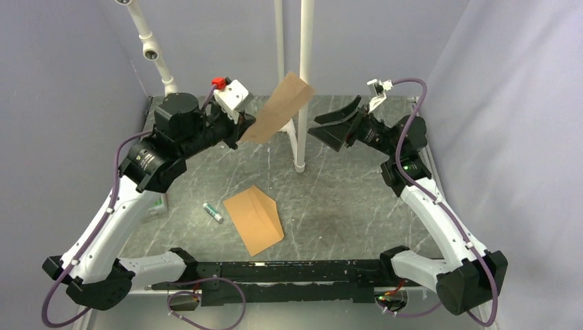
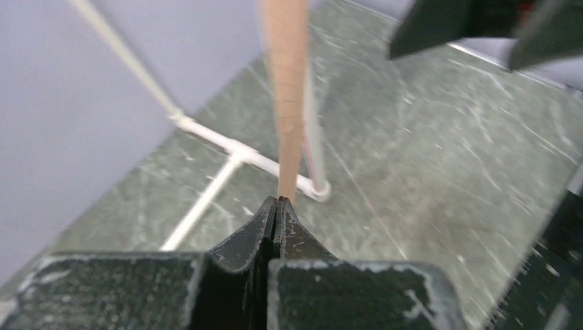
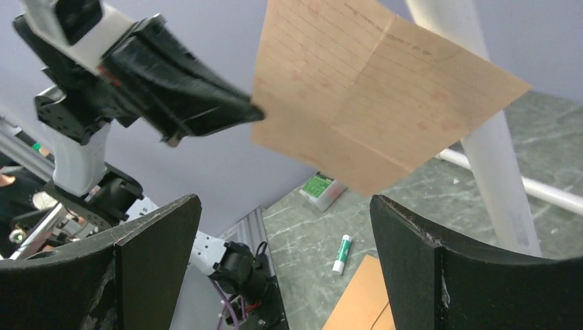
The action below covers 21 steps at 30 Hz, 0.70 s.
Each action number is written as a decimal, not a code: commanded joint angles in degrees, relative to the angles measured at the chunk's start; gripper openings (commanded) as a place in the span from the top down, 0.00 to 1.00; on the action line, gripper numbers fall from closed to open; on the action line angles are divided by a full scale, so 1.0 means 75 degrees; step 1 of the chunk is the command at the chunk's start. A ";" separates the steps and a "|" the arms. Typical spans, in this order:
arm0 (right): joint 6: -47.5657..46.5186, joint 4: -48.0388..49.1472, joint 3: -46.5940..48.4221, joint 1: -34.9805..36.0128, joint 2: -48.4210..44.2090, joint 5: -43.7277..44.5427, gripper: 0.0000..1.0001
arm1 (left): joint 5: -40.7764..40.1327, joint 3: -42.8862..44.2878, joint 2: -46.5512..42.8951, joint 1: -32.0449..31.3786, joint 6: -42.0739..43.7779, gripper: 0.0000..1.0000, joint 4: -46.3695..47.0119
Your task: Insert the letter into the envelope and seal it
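The letter [image 1: 282, 108], a pale tan lined sheet with fold creases, hangs in the air at the back, tilted up to the right. My left gripper [image 1: 242, 139] is shut on its lower left corner. In the left wrist view the letter [image 2: 287, 89] rises edge-on from the closed fingertips [image 2: 278, 201]. My right gripper [image 1: 328, 126] is open just to the right of the sheet, apart from it; in its wrist view the letter [image 3: 375, 96] fills the space above the spread fingers. The orange-brown envelope [image 1: 254, 218] lies flat on the table, flap open.
A green-and-white glue stick [image 1: 213, 212] lies left of the envelope. A small green-labelled box [image 3: 322, 190] sits by the left wall. A white pipe stand [image 1: 302, 89] rises behind the letter, its foot on the grey marbled table [image 1: 344, 199].
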 commanded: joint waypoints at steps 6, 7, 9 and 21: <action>-0.0847 0.0492 0.1040 0.0157 -0.0114 -0.0030 0.02 | -0.0977 -0.0012 -0.0215 0.0032 0.1009 0.97 0.1000; -0.0864 0.0572 0.1176 0.0191 -0.0005 -0.0126 0.02 | -0.0671 0.0165 -0.0164 0.0032 0.1115 0.98 0.0759; -0.1069 0.0426 0.1530 0.0235 0.0198 -0.0141 0.03 | -0.0267 0.0515 -0.0093 0.0038 0.1247 0.97 0.0360; -0.2115 -0.0527 0.2670 0.0340 0.0751 -0.0921 0.03 | 0.1314 0.1029 -0.0285 0.0033 0.0711 0.98 0.0502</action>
